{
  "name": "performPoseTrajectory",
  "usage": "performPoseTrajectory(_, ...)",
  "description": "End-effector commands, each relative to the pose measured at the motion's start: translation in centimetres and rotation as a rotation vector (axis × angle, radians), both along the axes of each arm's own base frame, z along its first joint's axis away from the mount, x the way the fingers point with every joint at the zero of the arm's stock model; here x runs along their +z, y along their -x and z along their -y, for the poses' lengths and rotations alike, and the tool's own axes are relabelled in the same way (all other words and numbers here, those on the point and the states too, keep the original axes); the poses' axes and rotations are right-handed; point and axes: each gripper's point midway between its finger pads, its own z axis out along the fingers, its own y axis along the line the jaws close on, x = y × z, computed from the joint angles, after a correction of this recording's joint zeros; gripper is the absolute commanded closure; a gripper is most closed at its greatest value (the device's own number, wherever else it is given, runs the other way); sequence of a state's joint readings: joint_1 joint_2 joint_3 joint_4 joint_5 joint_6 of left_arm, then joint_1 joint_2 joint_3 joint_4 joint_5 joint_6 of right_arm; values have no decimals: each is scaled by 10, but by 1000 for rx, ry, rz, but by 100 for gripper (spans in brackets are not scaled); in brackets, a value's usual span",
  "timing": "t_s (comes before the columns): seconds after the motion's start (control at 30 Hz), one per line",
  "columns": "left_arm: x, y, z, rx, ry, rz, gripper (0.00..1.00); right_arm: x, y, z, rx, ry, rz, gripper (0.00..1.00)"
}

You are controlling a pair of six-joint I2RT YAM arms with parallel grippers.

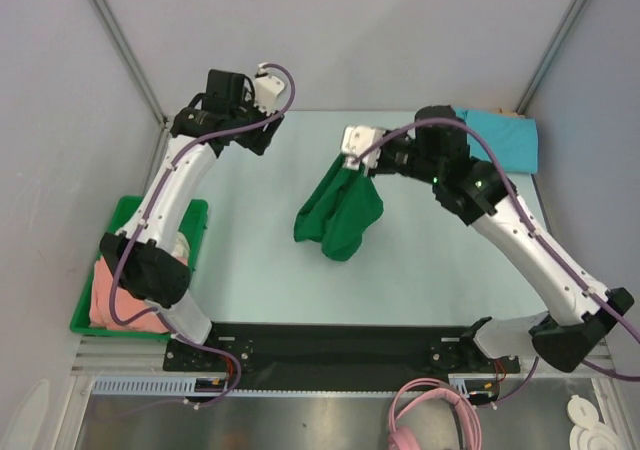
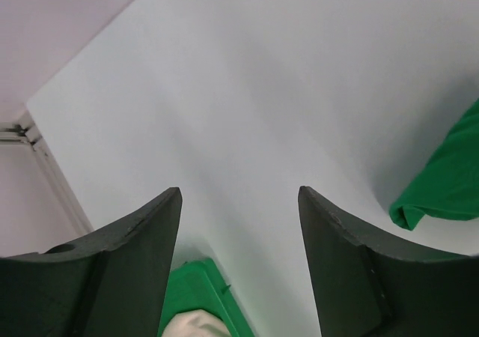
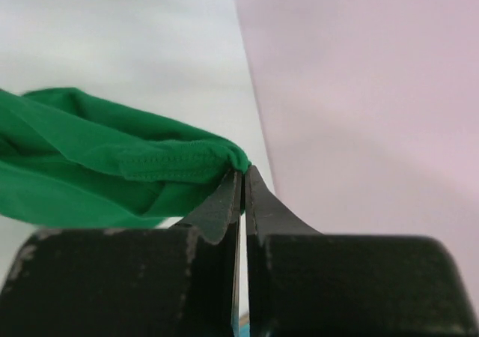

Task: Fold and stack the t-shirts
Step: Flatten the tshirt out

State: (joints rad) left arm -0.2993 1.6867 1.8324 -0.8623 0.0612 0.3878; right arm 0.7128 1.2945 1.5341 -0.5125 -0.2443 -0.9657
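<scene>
Your right gripper (image 1: pixel 352 163) pinches the dark green shirt (image 1: pixel 340 210), which hangs bunched over the middle of the surface (image 1: pixel 250 260) in the top view. A turquoise shirt (image 1: pixel 505 135) lies at the far right corner and a pink shirt (image 1: pixel 110 305) in the near-left tray (image 1: pixel 122 210), so folding looks barely begun. In the left wrist view, the left gripper (image 2: pixel 239 225) is spread and empty. In the right wrist view, the jaws are pressed together on the green cloth. No writing is readable.

Bright, even light; soft shadows

The top view looks down from above the near edge over the whole table (image 1: pixel 260 270). The left wrist view looks down on it from high up. The right wrist view sits close against the dark green t-shirt (image 3: pixel 90 165), which all three views share.
</scene>
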Motion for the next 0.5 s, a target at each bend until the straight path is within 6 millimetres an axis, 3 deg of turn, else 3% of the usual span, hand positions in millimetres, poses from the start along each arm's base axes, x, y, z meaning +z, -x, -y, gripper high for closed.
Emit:
performPoseTrajectory(0.0,54,-3,-12,32,-4,177,31,21,-72,44,-212,-88,29,100)
performPoseTrajectory(0.07,59,-1,-9,16,9,185,32,11,-101,65,-276,-112,-29,100)
performPoseTrajectory(0.1,61,2,-6,-3,13,180,33,-2,-128,95,-359,-101,-54,100)
performPoseTrajectory(0.17,58,9,5,-62,17,162,34,-19,-146,121,-419,-80,-77,100)
performPoseTrajectory(0.2,49,14,10,-94,9,129,34,-40,-154,141,-462,-58,-107,100)
performPoseTrajectory(0.27,26,32,28,-198,-23,49,33,-65,-155,153,-483,-3,-143,100)
performPoseTrajectory(0.33,-10,52,52,-298,-29,-61,33,-102,-149,160,-492,51,-226,100)
performPoseTrajectory(0.43,-57,75,76,-395,-44,-171,32,-133,-137,157,-473,85,-310,100)
performPoseTrajectory(0.47,-67,70,84,-410,-46,-166,31,-138,-135,156,-475,88,-324,100)
